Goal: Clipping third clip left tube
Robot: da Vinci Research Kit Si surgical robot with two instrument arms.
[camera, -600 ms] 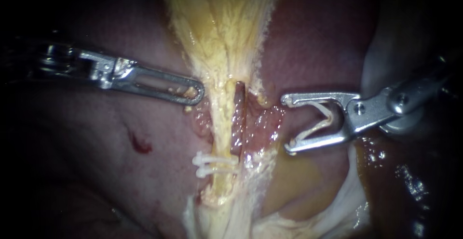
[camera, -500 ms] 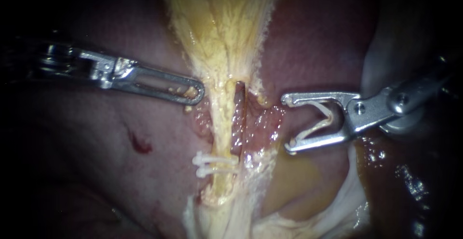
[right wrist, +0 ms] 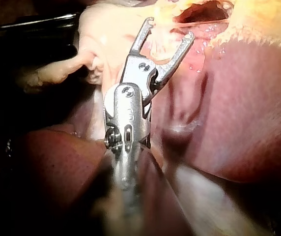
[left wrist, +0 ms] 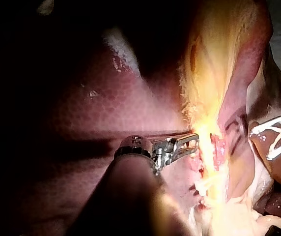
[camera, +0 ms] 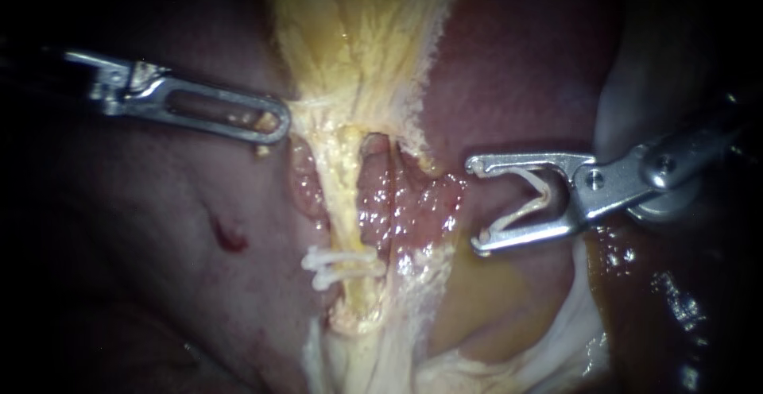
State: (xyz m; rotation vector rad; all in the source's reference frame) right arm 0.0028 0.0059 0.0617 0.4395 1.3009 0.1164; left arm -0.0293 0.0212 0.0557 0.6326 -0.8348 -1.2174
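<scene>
While the endoscope view lays out the whole field, each wrist view gives only part of it.

Endoscope view: left tube [camera: 343, 195], a yellow strand, runs top to bottom over the liver [camera: 159, 203]. Two clips [camera: 342, 267] sit crosswise low on it, side by side. Left instrument [camera: 274, 124] comes in high. Its jaws lie closed flat together on the edge of the yellow tissue [camera: 350, 36], just beside the tube's upper end, and the edge tents toward the tip.

Right instrument [camera: 475, 203] stands right of the tube and apart from it, with wet pink tissue [camera: 413, 203] between. Its jaws are spread wide, with an open clip [camera: 545, 195] seated between them, one leg against each jaw. The clip is V-shaped: mouth toward the tube, apex back toward the shaft, long axis level and square to the tube's line. It is not yet around the tube.

Left wrist view: the left instrument's tip is at the yellow tissue. Glare washes out the tube, and the white open clip shows beyond it.

Right wrist view: the right instrument is seen from behind, jaws in a V with tissue just ahead. The open clip is hard to make out here.
</scene>
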